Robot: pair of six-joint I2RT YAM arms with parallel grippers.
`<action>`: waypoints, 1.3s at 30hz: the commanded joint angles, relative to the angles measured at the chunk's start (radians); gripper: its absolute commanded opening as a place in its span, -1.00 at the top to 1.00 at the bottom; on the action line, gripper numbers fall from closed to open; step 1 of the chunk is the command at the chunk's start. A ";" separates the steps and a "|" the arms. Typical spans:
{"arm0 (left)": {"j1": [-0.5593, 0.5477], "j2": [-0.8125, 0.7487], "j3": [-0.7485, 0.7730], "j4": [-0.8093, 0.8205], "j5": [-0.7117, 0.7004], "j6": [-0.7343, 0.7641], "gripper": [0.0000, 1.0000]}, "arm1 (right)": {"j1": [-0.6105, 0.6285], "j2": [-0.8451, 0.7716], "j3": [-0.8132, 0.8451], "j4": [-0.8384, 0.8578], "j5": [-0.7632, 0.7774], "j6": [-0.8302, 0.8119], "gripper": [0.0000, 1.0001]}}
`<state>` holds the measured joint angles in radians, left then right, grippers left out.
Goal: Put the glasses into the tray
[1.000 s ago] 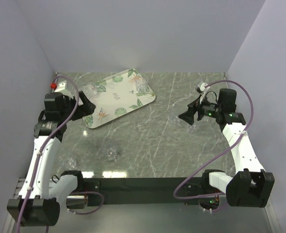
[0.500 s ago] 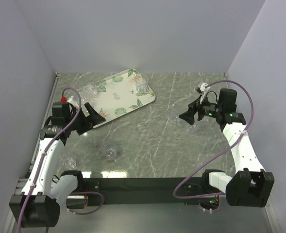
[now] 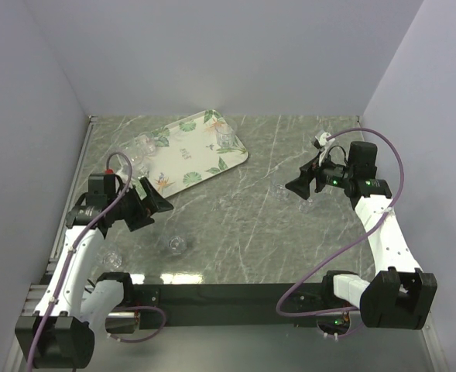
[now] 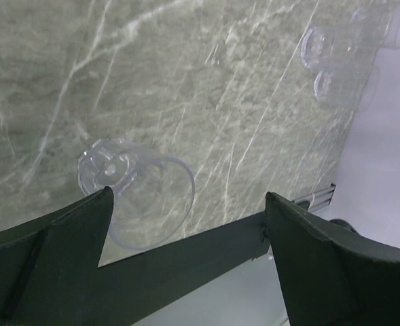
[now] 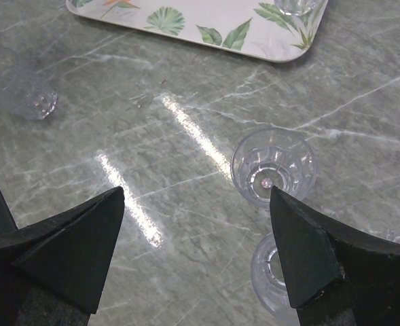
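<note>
Left jaws gape wide over a loose glass near the desk's near edge; right jaws, equally wide, hover by two more glasses. The tray sits far left. Best: centre the glass, then close gently.

— Where do you look from?
— 1 fixed camera sits high behind my bases, facing down over the whole table. 2 more ride my wrists, close to its surface, each peering out between its own jaws: left gripper, right gripper.
— Any overlap?
— Right wrist and overhead share the tray corner; left wrist and overhead share 1 upright glass.
</note>
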<state>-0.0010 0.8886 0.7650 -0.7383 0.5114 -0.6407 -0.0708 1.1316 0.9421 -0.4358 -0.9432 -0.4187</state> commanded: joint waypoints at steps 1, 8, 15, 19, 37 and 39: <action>-0.027 -0.023 -0.015 -0.033 0.019 -0.010 -0.99 | -0.007 0.002 0.006 0.003 -0.006 -0.019 -0.87; -0.059 -0.007 -0.027 -0.082 -0.028 -0.001 -0.99 | -0.009 0.000 0.007 0.000 -0.005 -0.025 -0.87; -0.105 0.007 -0.020 -0.165 -0.169 -0.013 -0.97 | -0.007 -0.001 0.011 -0.003 -0.008 -0.026 -0.87; -0.149 0.033 -0.018 -0.177 -0.224 -0.036 -0.90 | -0.009 -0.004 0.012 -0.004 -0.008 -0.025 -0.87; -0.383 0.139 0.004 -0.199 -0.493 -0.171 0.06 | -0.020 -0.030 0.017 -0.011 -0.020 -0.029 -0.87; -0.390 0.145 0.003 -0.193 -0.496 -0.172 0.24 | -0.023 -0.033 0.017 -0.011 -0.020 -0.029 -0.87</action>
<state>-0.3790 1.0306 0.7399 -0.9245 0.0662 -0.7933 -0.0834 1.1278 0.9424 -0.4431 -0.9447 -0.4374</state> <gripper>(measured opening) 0.411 0.937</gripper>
